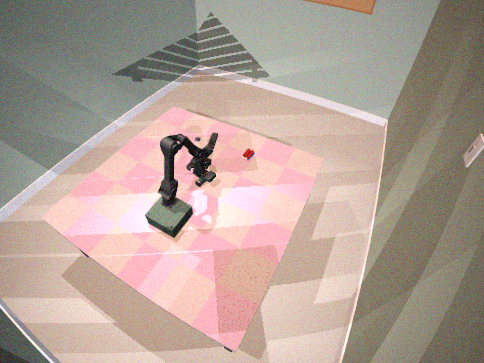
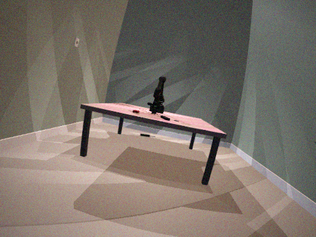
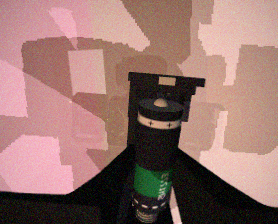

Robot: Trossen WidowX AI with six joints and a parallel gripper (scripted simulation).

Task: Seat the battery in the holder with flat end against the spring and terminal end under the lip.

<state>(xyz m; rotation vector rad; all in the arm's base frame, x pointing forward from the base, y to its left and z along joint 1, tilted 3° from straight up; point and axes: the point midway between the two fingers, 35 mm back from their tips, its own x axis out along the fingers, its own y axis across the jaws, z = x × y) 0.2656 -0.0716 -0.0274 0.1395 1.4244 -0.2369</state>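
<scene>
The battery (image 3: 155,155) was held pinched between the fingers of the gripper (image 3: 150,212), its length running away from the wrist camera toward the far side. Its casing was black at the far end, with a pale ring of small marks just below a rounded terminal nub, and a green band with lettering nearer the camera. A second pale ring and a ribbed metal end were seen at the very bottom of the wrist view, where the dark gripper body filled the lower corners.

Beyond the terminal end, the holder (image 3: 165,95) was seen as a black frame, with a pale rectangular tab at the middle of its far wall. The battery's far end overlapped the holder in the wrist view; whether the two were touching could not be told.

In the top view, the arm (image 1: 172,160) was seen rising from a green base (image 1: 169,216) on a pink checked table top (image 1: 240,255), its gripper lowered to the right of the base. A small red block (image 1: 248,153) lay on the table farther right, well apart from the gripper. In the exterior view, a dark stick-like object (image 2: 147,135) lay on the floor (image 2: 130,196) under the table.
</scene>
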